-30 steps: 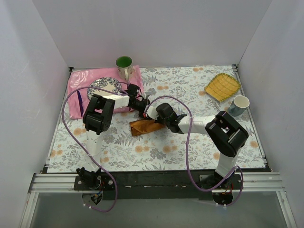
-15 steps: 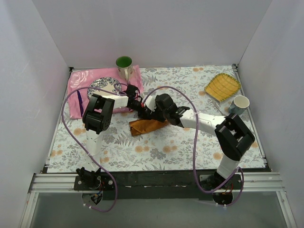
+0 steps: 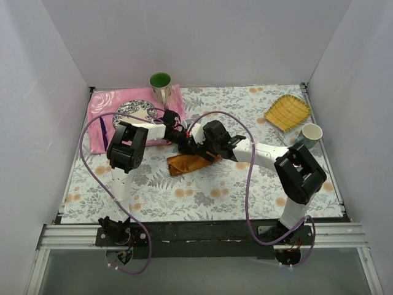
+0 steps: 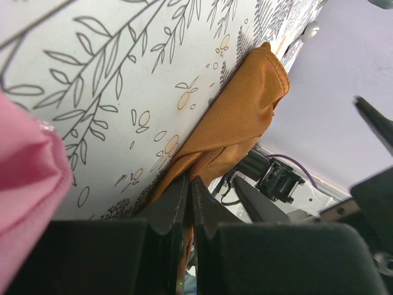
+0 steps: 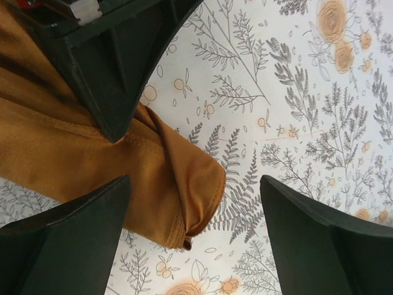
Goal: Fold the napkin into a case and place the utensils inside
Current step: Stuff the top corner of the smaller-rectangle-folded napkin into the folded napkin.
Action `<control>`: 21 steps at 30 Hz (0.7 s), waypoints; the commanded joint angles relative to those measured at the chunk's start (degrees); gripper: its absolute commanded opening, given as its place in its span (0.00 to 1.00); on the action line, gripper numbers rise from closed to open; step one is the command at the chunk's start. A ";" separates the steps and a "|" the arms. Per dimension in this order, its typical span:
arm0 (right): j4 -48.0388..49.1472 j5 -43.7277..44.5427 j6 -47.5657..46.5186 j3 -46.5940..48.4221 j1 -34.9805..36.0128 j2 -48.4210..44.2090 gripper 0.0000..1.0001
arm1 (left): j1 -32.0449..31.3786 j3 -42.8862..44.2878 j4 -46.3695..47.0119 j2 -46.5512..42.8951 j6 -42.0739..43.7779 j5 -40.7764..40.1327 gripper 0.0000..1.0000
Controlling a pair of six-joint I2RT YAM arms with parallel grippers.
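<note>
One napkin (image 4: 233, 123), left tool (image 4: 187, 184) pinching, right tool (image 5: 195, 183) spread

The napkin (image 3: 186, 163) was plain, shiny rust-orange, the tablecloth (image 3: 202, 196) white with grey leaf sprays and orange blossoms, the pink cloth (image 3: 101, 101) faintly flowered, the plate (image 3: 129, 112) white with dark floral print, the green-lined cup (image 3: 160, 80) pale outside, the dish (image 3: 287, 112) ribbed yellow, and the white cup (image 3: 311, 133) plain.

Overhead view down onto the table (image 3: 258, 190); both wrist views close on the napkin (image 5: 123, 166)
</note>
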 commanded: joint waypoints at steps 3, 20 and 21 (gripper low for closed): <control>7.82 4.41 -2.35 -2.41 0.07 4.03 0.93 | 0.28 -0.49 -2.47 1.29 1.75 -3.62 0.00; 10.64 4.69 -2.35 -4.79 0.07 6.32 0.48 | 0.36 0.91 -2.91 -1.51 3.24 -3.18 0.05; 10.47 4.69 -2.27 -4.79 0.07 6.41 0.48 | 0.28 1.26 -3.09 -2.91 3.51 -3.61 0.14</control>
